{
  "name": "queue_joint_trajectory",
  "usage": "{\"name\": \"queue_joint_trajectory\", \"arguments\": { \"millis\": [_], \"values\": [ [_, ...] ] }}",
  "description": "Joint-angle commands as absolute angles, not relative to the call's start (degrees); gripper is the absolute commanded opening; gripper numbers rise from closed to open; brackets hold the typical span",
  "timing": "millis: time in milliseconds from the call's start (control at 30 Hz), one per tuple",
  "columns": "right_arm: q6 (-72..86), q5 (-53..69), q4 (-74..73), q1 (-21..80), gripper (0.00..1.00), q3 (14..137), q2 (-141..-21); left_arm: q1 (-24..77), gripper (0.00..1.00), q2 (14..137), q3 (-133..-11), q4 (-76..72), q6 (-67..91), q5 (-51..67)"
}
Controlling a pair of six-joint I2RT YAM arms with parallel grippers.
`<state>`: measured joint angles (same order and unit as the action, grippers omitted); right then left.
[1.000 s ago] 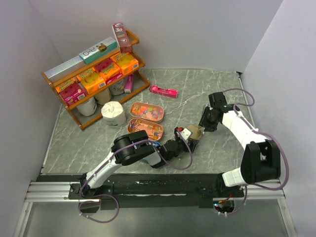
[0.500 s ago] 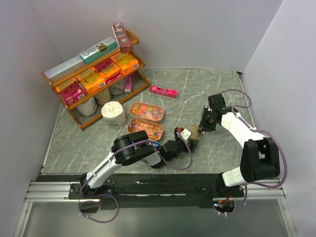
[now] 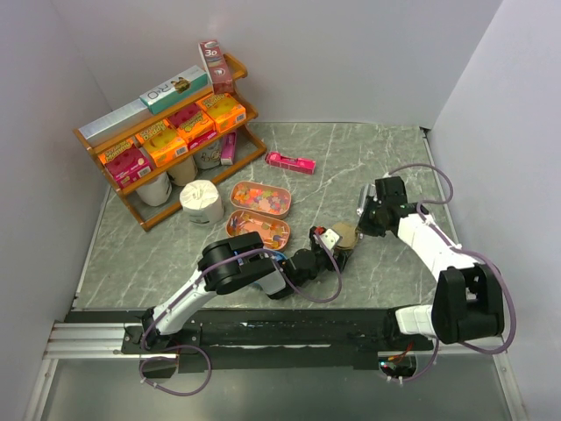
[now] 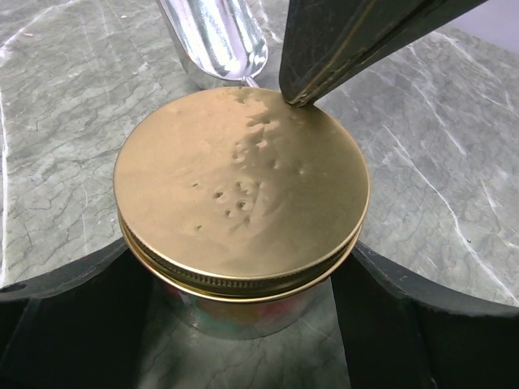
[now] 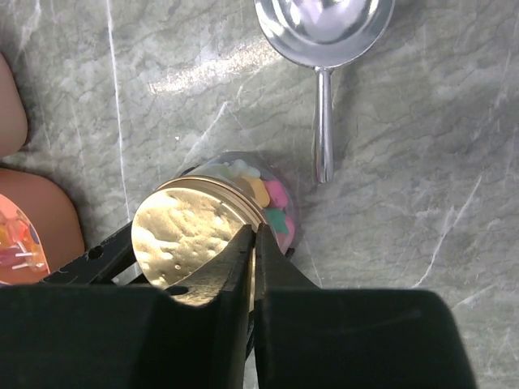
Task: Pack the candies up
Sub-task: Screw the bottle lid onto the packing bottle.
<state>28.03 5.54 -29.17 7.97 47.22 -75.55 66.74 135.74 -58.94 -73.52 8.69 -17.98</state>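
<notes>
1. A glass jar [image 3: 344, 241] is seen standing upright on the grey marbled table [image 3: 386, 158], near the front edge between the two arms. It is capped with a gold lid [image 4: 242, 190], whose top is dimpled in places.
2. The left gripper [image 3: 336, 250] is set around the jar. In the left wrist view its fingers [image 4: 65, 324] are seen pressed against opposite sides of the glass just under the lid rim, so the jar is judged to be grasped.
3. The right gripper [image 5: 253, 237] is clenched, with its two fingers pressed flat together and nothing between them. Its tips are placed on the lid's edge, on the side towards the scoop.
4. The candies [image 5: 268, 194] are partly inside the jar: pink, yellow and green pieces are visible through the glass below the lid.
5. More of them are held in two oval orange trays [image 3: 238, 187] lying side by side left of the jar.
6. A metal scoop [image 5: 324, 24] is found lying on the table just beyond the jar, its handle pointing towards it. No contact between the two can be confirmed.
7. A wooden rack [image 3: 241, 68] stocked with orange and pink boxes is positioned at the back left, and a pink box [image 3: 291, 161] lies apart on the table.
</notes>
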Motion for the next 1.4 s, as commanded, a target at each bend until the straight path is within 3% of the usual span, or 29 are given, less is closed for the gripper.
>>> {"name": "queue_joint_trajectory", "arguments": {
  "millis": [0,433,600,700,833,933,1067,1367],
  "values": [
    [28.74,9.31,-36.65,9.31,0.06,42.37,-74.98,68.12,0.64,143.96,-55.55,-53.61,6.42,-15.65],
    [34.71,12.04,-41.13,14.59,0.04,37.79,-64.69,68.12,0.64,144.32,-55.81,-53.17,6.42,-16.17],
    [35.94,5.46,-45.43,14.68,0.05,41.74,-62.41,68.12,0.66,143.62,-54.50,-54.31,6.42,-16.00],
    [37.26,0.73,-48.95,14.59,0.09,44.99,-61.44,68.12,0.73,142.65,-53.61,-55.02,6.50,-15.91],
    [37.71,-2.37,-51.24,14.59,0.18,47.63,-60.47,68.12,0.91,140.98,-53.26,-54.76,6.68,-16.00],
    [37.97,-3.60,-52.12,14.33,0.27,48.86,-60.21,68.20,0.96,139.84,-53.44,-54.14,6.68,-16.61],
    [36.57,-1.42,-48.62,12.75,0.40,49.04,-60.90,68.12,0.99,138.78,-53.26,-53.53,6.42,-17.31],
    [31.56,1.05,-36.57,11.25,0.42,53.78,-73.81,68.03,0.97,137.37,-53.26,-52.38,8.08,-18.19]
  ]
}}
